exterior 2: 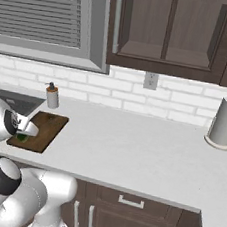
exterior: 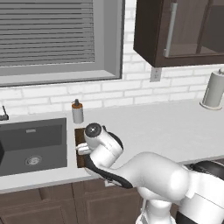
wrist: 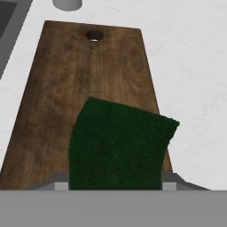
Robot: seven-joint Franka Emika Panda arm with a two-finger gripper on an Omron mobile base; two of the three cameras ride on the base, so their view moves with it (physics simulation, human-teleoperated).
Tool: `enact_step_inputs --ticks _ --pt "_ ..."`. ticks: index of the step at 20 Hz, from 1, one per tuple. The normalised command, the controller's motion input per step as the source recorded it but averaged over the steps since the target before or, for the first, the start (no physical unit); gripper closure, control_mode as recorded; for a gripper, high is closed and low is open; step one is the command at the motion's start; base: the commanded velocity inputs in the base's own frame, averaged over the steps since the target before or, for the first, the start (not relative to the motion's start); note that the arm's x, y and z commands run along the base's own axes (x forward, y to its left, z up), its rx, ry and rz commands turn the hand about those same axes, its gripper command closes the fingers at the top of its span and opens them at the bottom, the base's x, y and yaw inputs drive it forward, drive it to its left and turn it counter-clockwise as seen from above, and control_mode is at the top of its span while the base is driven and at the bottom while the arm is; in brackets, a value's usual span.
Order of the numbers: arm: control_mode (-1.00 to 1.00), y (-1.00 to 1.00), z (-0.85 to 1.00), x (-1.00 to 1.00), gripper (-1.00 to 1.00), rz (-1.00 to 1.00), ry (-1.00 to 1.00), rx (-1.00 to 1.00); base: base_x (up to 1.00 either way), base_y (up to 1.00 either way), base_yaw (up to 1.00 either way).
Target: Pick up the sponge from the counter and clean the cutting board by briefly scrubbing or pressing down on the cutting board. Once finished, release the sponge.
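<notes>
Tool (exterior 2: 23, 133) clamped on small dark green rectangular sponge (wrist: 117, 146), holding it over near end of flat dark brown wooden cutting board (wrist: 80, 75); contact with board unclear. Board lies on smooth light grey worktop (exterior 2: 131, 148), beside dark grey sink basin (exterior: 33, 144). Board's hole at far short edge, near white soap dispenser (exterior 2: 52, 96).

Dark green sponge (wrist: 117, 146), dark brown wood-grained cutting board (wrist: 66, 88), grey-white counter (wrist: 190, 66).

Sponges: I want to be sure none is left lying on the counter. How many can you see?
1. The sponge sits in the gripper, over the near end of the cutting board. The arm hides part of the counter, so another could be hidden.
</notes>
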Motion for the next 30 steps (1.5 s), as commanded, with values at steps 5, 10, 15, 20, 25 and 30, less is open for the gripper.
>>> enact_step_inputs --ticks 5,10,15,20,25,30 --pt "-1.00 0.23 -0.02 0.06 1.00 0.00 0.01 -0.05 0.00 0.00 0.00" --pt "-1.00 0.37 -0.04 0.02 1.00 0.00 0.00 -0.07 0.00 0.00 0.00" --pt "-1.00 0.22 -0.13 0.13 1.00 0.00 0.00 -0.05 0.00 0.00 0.00" --pt "-1.00 0.05 -0.32 0.09 1.00 0.00 0.00 -0.01 0.00 0.00 0.00" --pt "-1.00 0.00 -0.34 0.12 1.00 0.00 0.00 0.00 0.00 0.00 0.00" --pt "-1.00 0.00 -0.18 0.44 1.00 0.00 0.00 0.00 0.00 0.00 0.00"
